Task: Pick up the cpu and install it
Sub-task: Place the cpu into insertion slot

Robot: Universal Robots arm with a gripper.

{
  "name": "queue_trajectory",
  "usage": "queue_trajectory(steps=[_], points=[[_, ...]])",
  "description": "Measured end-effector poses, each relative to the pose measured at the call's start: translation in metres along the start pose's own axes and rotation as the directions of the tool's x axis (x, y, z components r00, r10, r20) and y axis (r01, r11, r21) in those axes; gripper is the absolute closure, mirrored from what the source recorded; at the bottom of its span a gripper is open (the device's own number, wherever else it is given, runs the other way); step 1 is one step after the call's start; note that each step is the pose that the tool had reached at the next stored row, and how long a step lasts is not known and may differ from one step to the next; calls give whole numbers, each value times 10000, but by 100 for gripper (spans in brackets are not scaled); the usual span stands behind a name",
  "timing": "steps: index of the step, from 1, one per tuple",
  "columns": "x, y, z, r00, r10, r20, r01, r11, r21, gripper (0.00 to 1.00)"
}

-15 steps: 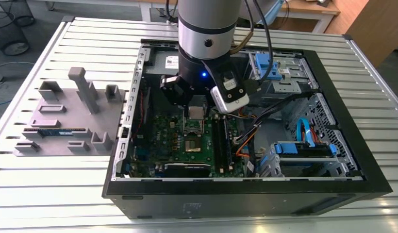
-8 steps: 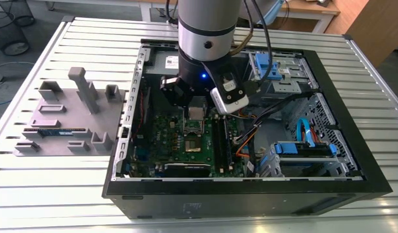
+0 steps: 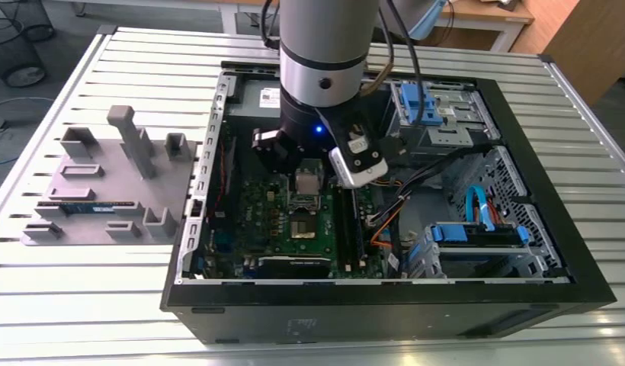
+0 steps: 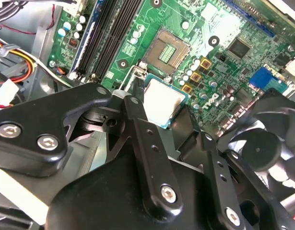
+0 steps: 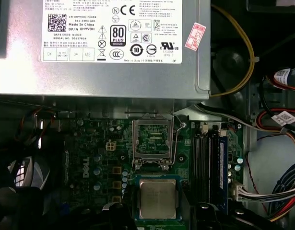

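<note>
The cpu, a small square chip with a silvery top, sits between the black fingers of my gripper, which is shut on it. In the first wrist view the cpu hangs just beside the open socket on the green motherboard. The socket shows bare contacts, and its metal frame is lifted. In the exterior view my gripper is inside the open computer case, with the cpu above the socket.
A grey power supply borders the socket on one side, and memory slots and a fan stand close by. Coloured cables run along the case wall. A grey fixture holding a memory stick lies at the exterior view's left.
</note>
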State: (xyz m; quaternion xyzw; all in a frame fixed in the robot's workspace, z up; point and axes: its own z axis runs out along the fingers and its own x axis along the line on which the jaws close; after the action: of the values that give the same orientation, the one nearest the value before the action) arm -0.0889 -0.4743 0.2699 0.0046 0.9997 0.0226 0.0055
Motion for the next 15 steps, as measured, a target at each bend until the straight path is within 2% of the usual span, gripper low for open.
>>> queue_trajectory(steps=[7, 15], points=[[0, -79, 78, 10000, 12, 2, -12, 10000, -4, 53], [1, -91, 170, 10000, 19, 1, -19, 10000, -2, 53]])
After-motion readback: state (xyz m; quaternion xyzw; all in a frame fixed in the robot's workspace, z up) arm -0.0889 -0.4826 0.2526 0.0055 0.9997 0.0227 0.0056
